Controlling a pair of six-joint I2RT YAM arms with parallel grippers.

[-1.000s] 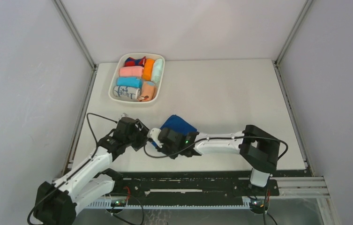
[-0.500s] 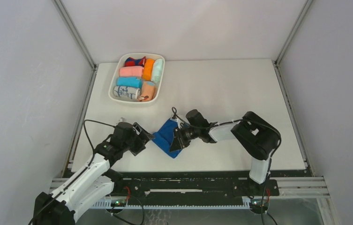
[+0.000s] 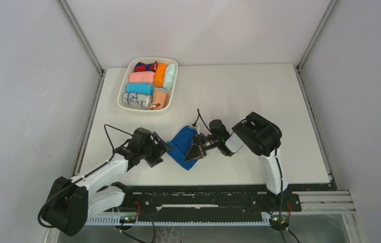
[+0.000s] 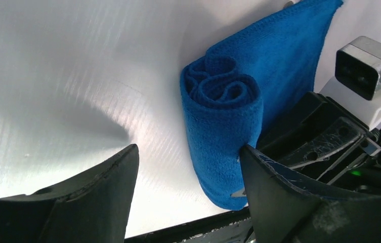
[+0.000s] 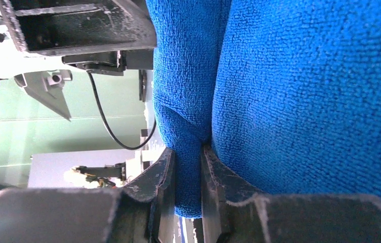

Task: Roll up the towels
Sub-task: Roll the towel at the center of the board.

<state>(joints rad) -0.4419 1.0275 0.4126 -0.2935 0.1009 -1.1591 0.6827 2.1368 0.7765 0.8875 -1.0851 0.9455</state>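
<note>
The royal-blue terry towel (image 3: 180, 146) lies on the table near the front edge, partly rolled; its coiled end shows in the left wrist view (image 4: 222, 109). My left gripper (image 3: 159, 152) is open at the towel's left end (image 4: 188, 174), its right finger (image 4: 279, 190) touching the roll's side. My right gripper (image 3: 195, 151) is shut on a fold of the towel (image 5: 188, 172), whose bulk fills that view (image 5: 304, 101). A peach-orange roll (image 3: 160, 97) lies in the tray; its spots are too small to see.
A white tray (image 3: 121, 93) at the back left holds several rolled cloths: pink, orange, mint, light blue and a white printed one. The black front rail (image 3: 203, 195) runs in front of the towel's near side. Grey walls enclose the table.
The towel stayed at about the same spot. The right arm turned at the wrist while its gripper kept hold. The left gripper moved right up to the towel's end.
</note>
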